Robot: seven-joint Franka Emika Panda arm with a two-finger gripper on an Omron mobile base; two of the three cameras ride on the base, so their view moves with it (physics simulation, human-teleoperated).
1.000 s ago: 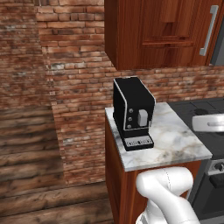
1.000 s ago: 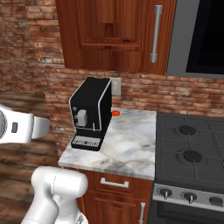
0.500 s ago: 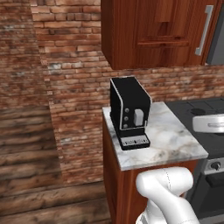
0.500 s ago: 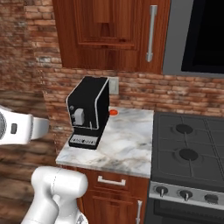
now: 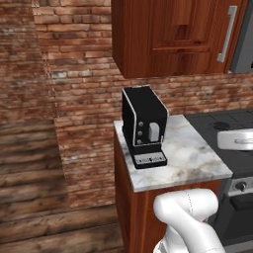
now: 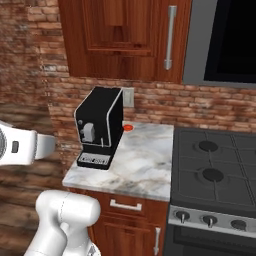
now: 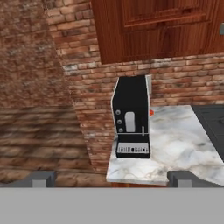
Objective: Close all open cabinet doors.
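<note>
We see the cabinet door [image 6: 132, 37] hanging on the brick wall [image 5: 69, 99] above the marble counter [image 6: 135, 165], with its long silver handle [image 6: 171, 37] running straight up and down near the door's right edge, next to the dark microwave [image 6: 225, 40]. In both base views the door face looks flush with the cabinet box, so we judge this one shut or very nearly so, though we cannot be sure from these angles.

In the hand view our gripper [image 7: 111, 178] sits low and well back from the wall, its two dark fingertips [image 7: 41, 178] spread far apart with nothing between them. From there the door lies up and ahead, beyond the black coffee machine [image 7: 132, 117] that stands on the counter's left part, away from the stove [image 6: 215, 165]. The bottom edge of the door [image 7: 157, 30] shows high in that view.

So the relation that matters is this: the door is above and farther than the hand, its long axis vertical, and we would have to rise clear over the coffee machine to reach it.
</note>
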